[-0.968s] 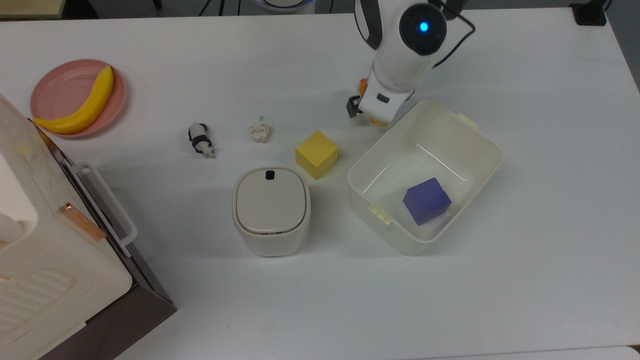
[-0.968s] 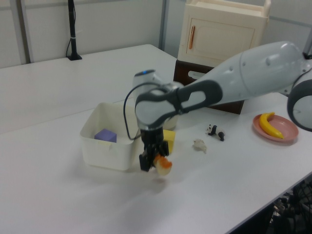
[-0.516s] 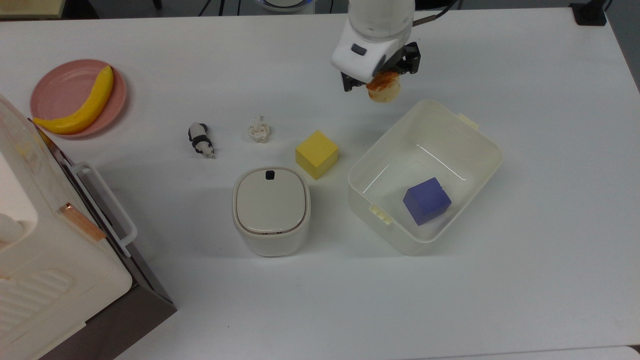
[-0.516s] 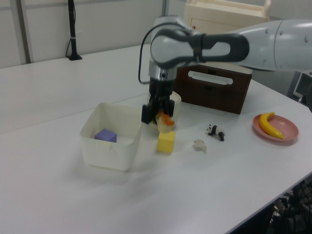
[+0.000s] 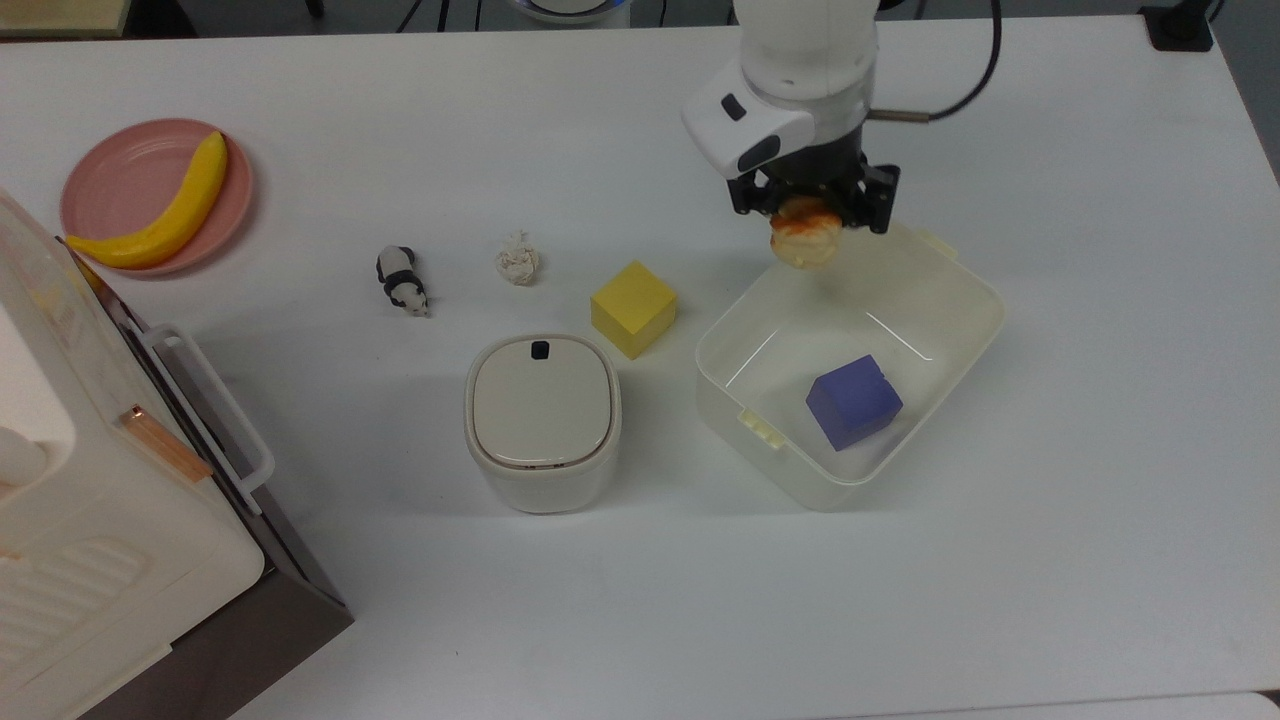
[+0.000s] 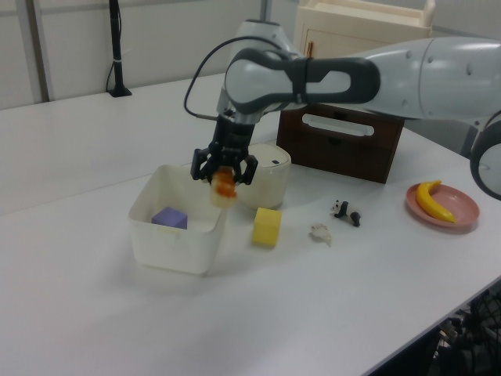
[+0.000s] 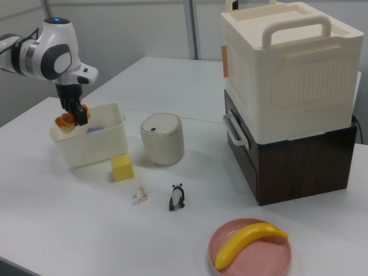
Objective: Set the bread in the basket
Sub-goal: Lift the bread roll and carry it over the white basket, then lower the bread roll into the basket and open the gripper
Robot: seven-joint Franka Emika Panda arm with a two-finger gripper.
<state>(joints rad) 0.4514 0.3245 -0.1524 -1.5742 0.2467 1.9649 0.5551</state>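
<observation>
My gripper [image 5: 812,213] is opening around the bread [image 5: 806,240], a small orange-brown loaf with pale patches. It hangs in the air over the upper-left rim of the basket [image 5: 945,305], a large cream-white tub. In the left view the bread [image 6: 225,186] hangs from the gripper [image 6: 225,174] above the right end of the basket [image 6: 168,247]. In the right view the gripper [image 7: 73,117] holds the bread [image 7: 65,122] at the left end of the basket [image 7: 95,150].
A purple cube [image 5: 853,400] lies inside the basket. A yellow cube [image 5: 633,307], a lidded cream bin [image 5: 541,420], a crumpled scrap [image 5: 517,262] and a panda figure [image 5: 402,280] sit to the top view's left. Further left are a banana [image 5: 160,215] on a pink plate [image 5: 110,165] and a cabinet [image 5: 90,500].
The arm lifted the bread off the table, then carried it to the top view's right and towards the basket. It now hangs over the basket's rim.
</observation>
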